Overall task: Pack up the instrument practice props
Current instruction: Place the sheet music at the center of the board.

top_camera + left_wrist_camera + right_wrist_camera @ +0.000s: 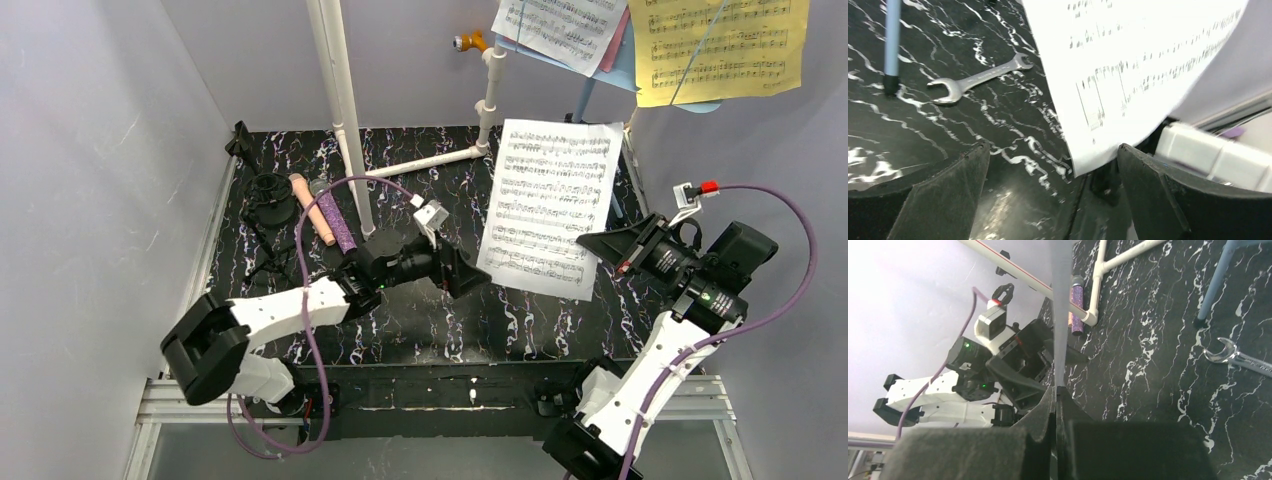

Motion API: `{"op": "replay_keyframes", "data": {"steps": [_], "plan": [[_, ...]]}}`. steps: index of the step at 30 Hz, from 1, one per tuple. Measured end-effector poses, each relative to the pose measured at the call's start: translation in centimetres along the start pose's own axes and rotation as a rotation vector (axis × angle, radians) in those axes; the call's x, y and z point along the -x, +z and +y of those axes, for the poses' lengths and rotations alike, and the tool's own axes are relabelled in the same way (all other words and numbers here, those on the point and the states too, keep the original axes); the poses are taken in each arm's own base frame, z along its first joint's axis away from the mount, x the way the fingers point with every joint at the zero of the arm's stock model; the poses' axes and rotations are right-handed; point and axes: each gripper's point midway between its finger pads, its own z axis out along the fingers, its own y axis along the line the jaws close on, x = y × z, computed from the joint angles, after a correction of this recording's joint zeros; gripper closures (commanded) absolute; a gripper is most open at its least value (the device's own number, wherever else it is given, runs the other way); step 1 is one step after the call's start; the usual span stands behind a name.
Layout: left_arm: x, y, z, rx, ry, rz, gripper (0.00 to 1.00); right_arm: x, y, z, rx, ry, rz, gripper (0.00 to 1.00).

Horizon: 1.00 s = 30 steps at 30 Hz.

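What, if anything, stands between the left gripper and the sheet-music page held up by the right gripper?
Nothing visible does. The left gripper is open, and the sheet-music page, pinched by the right gripper, hangs with its corner just ahead of it. The silver wrench lies on the table off to one side.

A black desk [520, 335], veined with white and purple marbling, stood closed in by plain pale grey walls [90, 150] on the left, back and right. A silver metal rail [700, 405] ran along its near edge. The light was soft and even.
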Motion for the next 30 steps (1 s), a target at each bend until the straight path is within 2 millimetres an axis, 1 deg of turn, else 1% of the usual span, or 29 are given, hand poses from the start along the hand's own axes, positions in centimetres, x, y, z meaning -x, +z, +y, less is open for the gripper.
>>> {"op": "replay_keyframes", "data": {"steps": [2, 4, 10, 12, 14, 16, 18, 25, 27, 30], "plan": [[-0.1, 1.2, 0.0, -0.009, -0.097, -0.010, 0.02, -0.6, 0.1, -0.5, 0.006, 0.027, 0.011, 0.99], [0.3, 1.8, -0.3, -0.027, -0.170, -0.033, 0.02, -0.9, 0.1, -0.7, 0.012, 0.036, 0.017, 0.99], [3.2, 2.3, -2.2, -0.107, -0.309, -0.132, 0.02, -1.5, 0.2, -0.9, 0.032, 0.031, 0.028, 0.99], [4.3, 2.8, -2.7, -0.134, -0.369, -0.153, 0.02, -1.8, 0.2, -0.9, 0.037, 0.036, 0.031, 0.99], [4.7, 3.6, -2.8, -0.147, -0.428, -0.157, 0.02, -2.0, 0.2, -1.1, 0.041, 0.049, 0.035, 0.99], [4.0, 4.2, -2.4, -0.139, -0.494, -0.139, 0.02, -2.2, 0.3, -1.2, 0.043, 0.055, 0.038, 0.99], [2.7, 4.5, -1.7, -0.113, -0.569, -0.112, 0.02, -2.2, 0.3, -1.2, 0.045, 0.057, 0.040, 0.99], [-2.2, 3.0, 0.1, -0.004, -0.860, -0.023, 0.02, -2.2, 0.2, -0.8, 0.069, 0.055, 0.044, 0.99], [-2.8, 2.8, 0.2, 0.013, -0.942, -0.007, 0.02, -2.2, 0.2, -0.7, 0.080, 0.052, 0.046, 0.99], [-2.8, 2.7, -0.2, 0.012, -1.061, 0.006, 0.02, -2.3, 0.2, -0.4, 0.100, 0.049, 0.049, 0.99]]}}
